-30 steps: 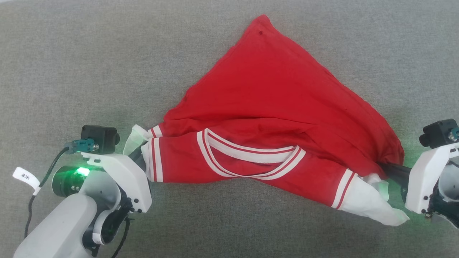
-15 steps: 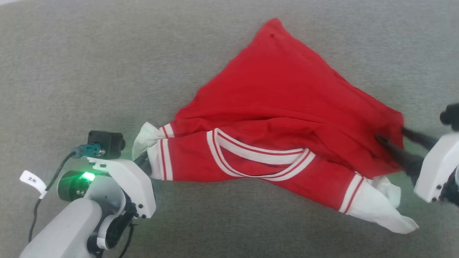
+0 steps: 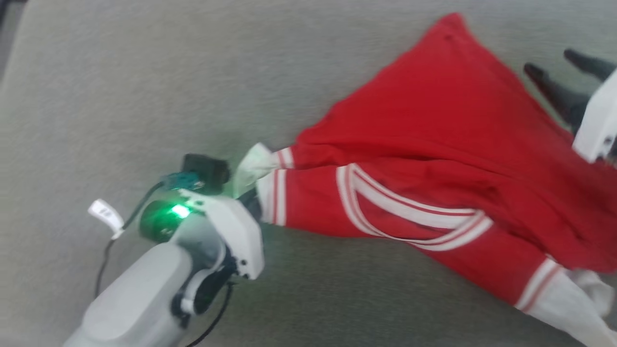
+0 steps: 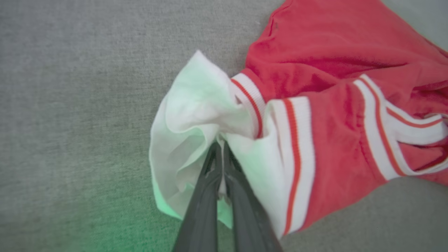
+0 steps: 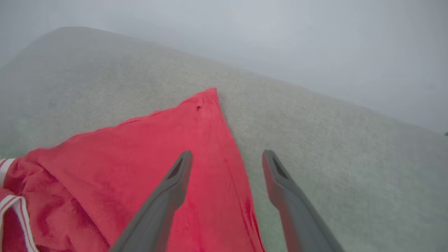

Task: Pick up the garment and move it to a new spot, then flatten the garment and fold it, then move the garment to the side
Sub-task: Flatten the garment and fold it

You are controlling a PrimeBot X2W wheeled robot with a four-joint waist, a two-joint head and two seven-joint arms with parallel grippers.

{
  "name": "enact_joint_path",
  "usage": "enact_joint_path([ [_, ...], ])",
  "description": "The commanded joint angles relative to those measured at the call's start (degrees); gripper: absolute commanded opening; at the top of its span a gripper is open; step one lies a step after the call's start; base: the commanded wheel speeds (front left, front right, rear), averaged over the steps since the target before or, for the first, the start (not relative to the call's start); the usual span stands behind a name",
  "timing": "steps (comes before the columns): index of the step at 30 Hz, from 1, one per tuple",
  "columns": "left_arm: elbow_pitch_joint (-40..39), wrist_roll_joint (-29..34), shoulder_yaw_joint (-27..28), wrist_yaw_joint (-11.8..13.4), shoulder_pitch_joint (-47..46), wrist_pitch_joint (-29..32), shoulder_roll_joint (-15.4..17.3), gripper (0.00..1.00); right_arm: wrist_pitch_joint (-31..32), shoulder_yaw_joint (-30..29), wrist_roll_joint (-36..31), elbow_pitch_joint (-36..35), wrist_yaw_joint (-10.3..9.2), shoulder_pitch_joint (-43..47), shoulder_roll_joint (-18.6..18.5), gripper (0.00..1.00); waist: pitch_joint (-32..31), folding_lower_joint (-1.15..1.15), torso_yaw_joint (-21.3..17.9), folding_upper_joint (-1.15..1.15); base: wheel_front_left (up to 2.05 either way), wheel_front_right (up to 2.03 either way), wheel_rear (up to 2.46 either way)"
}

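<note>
One sleeve [image 4: 189, 105] sits pinched in left gripper [image 4: 219, 145]; right gripper [image 5: 227, 155], wide and empty, points at far corner [image 5: 207, 99] of garment [image 3: 434, 120].

White arm [image 3: 144, 294], green light [image 3: 179, 211], black cable [image 3: 102, 265], dark-fingered left hand [image 4: 219, 147].

Head view: high, looking steeply down on the grey surface [image 3: 120, 96] and garment [image 3: 434, 120]. Left wrist view: close, looking along the left pincer [image 4: 220, 145] at the sleeve [image 4: 189, 105]. Right wrist view: low, looking along the right pincer [image 5: 227, 157] across the garment's corner. All share the garment.
</note>
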Motion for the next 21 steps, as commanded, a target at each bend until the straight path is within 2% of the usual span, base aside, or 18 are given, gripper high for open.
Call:
enact_joint_path([
  [1, 1.1, 0.8, -1.0, -1.0, -1.7, 0.0, -1.4, 0.0, -0.2, 1.5, -0.5, 3.5, -0.02, -3.4, -0.7, 1.0, 2.3, 0.0, 4.3, 0.0, 0.0, 0.0, 0.0],
  [11, 8.2, 1.6, -4.5, -5.2, -6.2, -1.9, -8.2, 0.0, 2.7, 15.3, 0.9, 24.0, -0.02, -19.8, -3.4, 1.0, 5.0, 0.0, 12.7, 0.0, 0.0, 0.0, 0.0],
  [15, 10.5, 1.2, -5.1, -6.4, -6.8, -2.7, -9.6, 0.0, 7.4, 22.1, 0.0, 30.7, -0.07, -23.1, -4.8, 1.0, 5.7, 0.0, 14.4, 0.0, 0.0, 0.0, 0.0],
  [19, 12.6, 0.6, -5.1, -7.1, -7.1, -3.3, -10.3, 0.0, 15.2, 29.1, 3.7, 36.1, -0.06, -21.2, -4.7, 1.0, 6.0, 0.0, 15.1, 0.0, 0.0, 0.0, 0.0],
  [20, 13.0, 0.6, -5.0, -7.1, -7.1, -3.5, -10.4, 0.0, 17.3, 30.1, 5.3, 37.3, 0.0, -20.5, -4.8, 0.91, 6.1, 0.0, 15.2, 0.0, 0.0, 0.0, 0.0],
  [21, 13.0, 0.6, -5.0, -7.1, -7.1, -3.5, -10.4, 0.0, 17.3, 30.1, 5.3, 37.3, 0.0, -20.5, -4.8, 0.91, 6.1, 0.0, 15.2, 0.0, 0.0, 0.0, 0.0],
])
